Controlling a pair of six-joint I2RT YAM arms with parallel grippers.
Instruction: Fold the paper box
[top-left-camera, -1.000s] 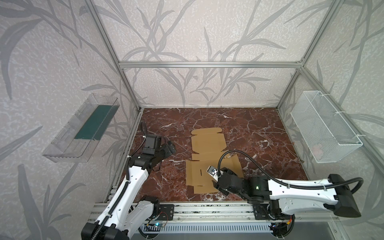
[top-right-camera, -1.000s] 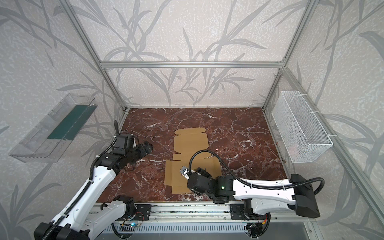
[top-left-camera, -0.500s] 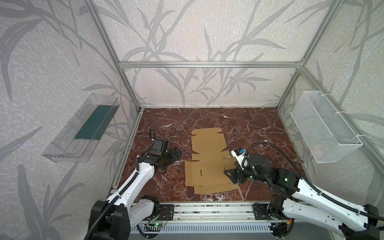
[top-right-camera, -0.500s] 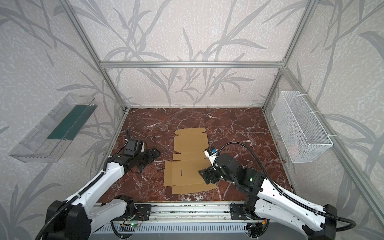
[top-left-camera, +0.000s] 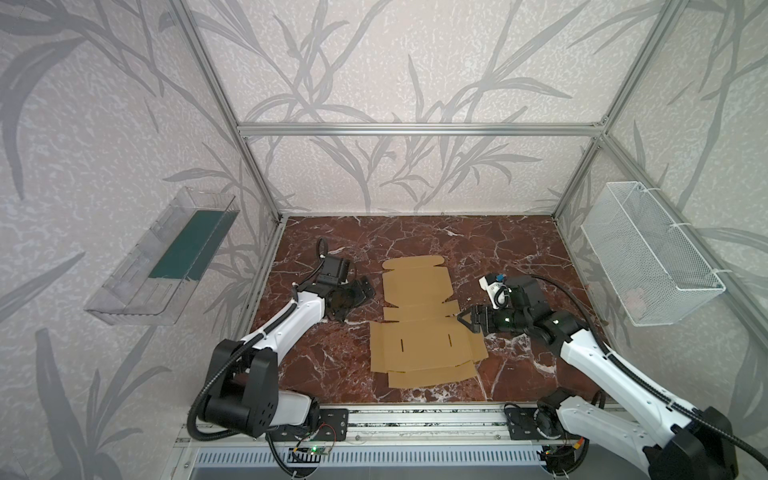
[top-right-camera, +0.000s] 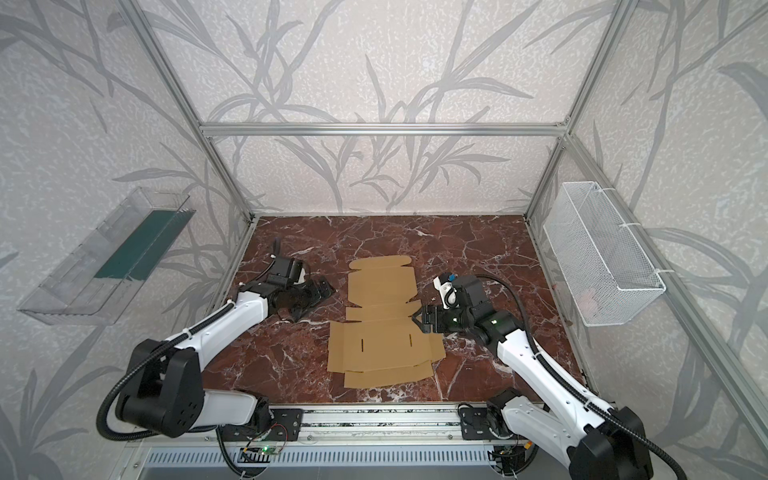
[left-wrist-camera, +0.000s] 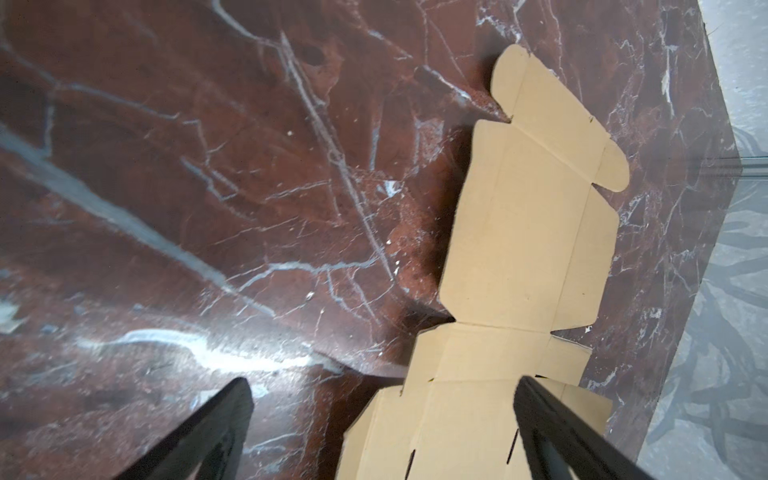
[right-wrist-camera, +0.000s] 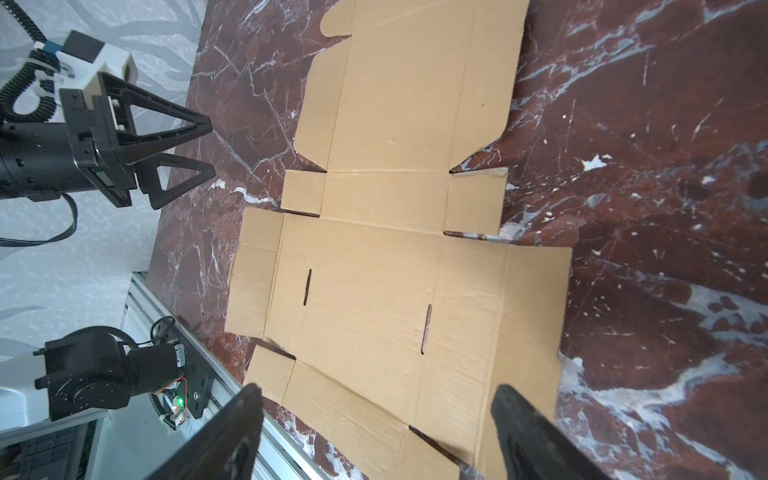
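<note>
Tan-brown cardboard, plain and unprinted: we see the paper box (top-left-camera: 419, 332) as a flat die-cut sheet, not yet folded. It lies near the middle of the red-brown marble desk (top-left-camera: 511, 249), with its length running from the front rail toward the back wall.

At the far end we make out a lid panel with a narrow strip and two rounded ears. Next comes a short band with a small square tab on each side. Below it the sheet widens into its largest panel, which has two short slits cut in it and a flap on either side. The near end finishes in another strip with small tabs at the corners. Crease lines divide the panels, and the surface looks clean, with faint corrugation ridges.

The left tool (right-wrist-camera: 212, 147) sits beside the left edge of the sheet, level with the lid panel and apart from it. Its jaws are spread and hold nothing. The right tool (top-left-camera: 466, 324) sits at the right edge, where the short band meets the wide panel. Its jaws are also spread wide and grip nothing. It does not touch the cardboard.
</note>
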